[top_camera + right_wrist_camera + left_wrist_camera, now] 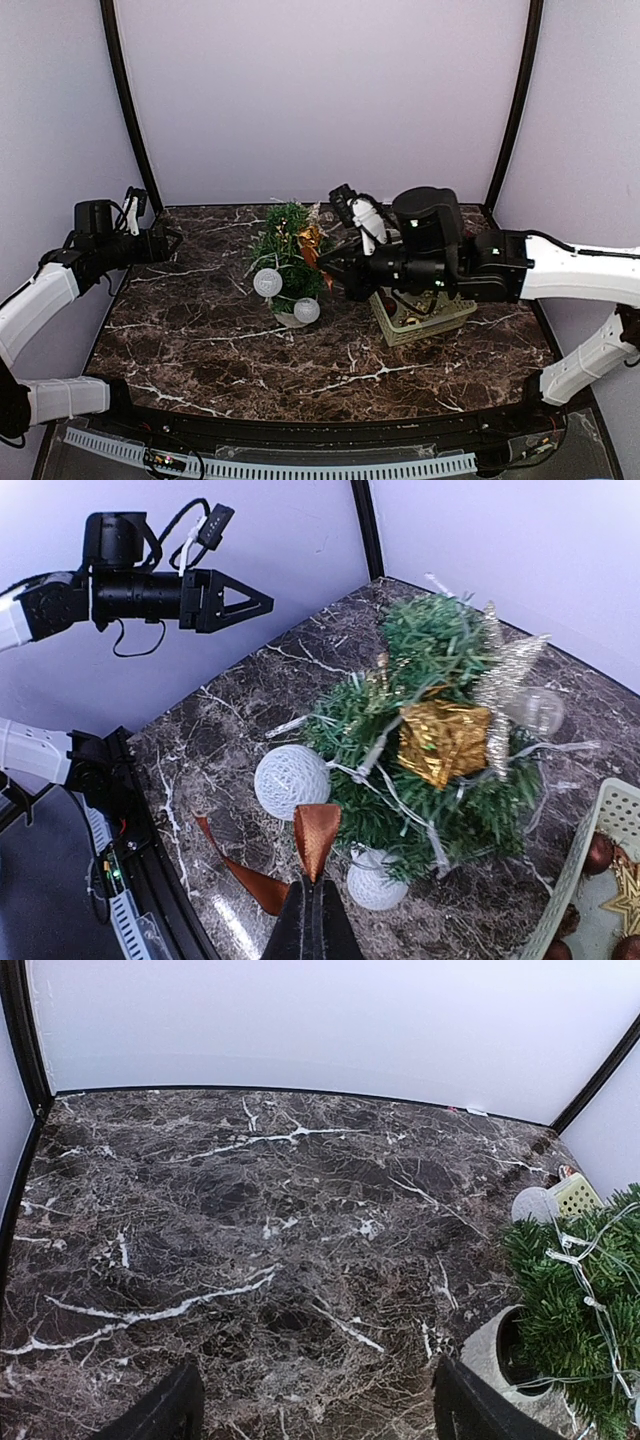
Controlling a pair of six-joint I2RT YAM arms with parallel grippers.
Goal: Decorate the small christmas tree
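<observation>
In the top external view the small christmas tree [288, 250] stands near the middle of the bench [200, 340], slightly toward the back. The right gripper [328, 268] reaches in from the right and sits just beside the tree's right flank (from this height its jaws are too dark to read). Two white balls [267, 282] hang on the tree's near side. A pale green basket [425, 320] sits on the bench under the right arm. The left gripper [172, 240] hovers well apart from the tree, over the bench's left rear corner.

The left wrist view shows that gripper's two dark fingers [160, 1415] spread wide at the bottom edge with nothing between them, above bare marble. The tree fills the lower right corner, its round white pot [485, 1355] just beside the right-hand finger, and a string of lights [585, 1260] is draped over the branches.

In the right wrist view the right gripper is closed, pinching a copper-brown ribbon [315, 838] at its tips. The ribbon sits close in front of the tree's lower branches, between the two white balls; whether it touches the needles cannot be told. Higher on the tree are a gold gift box [443, 742] and a glittery silver star [510, 670]. The basket's wall shows at the lower right with dark baubles [598, 852] inside.
</observation>
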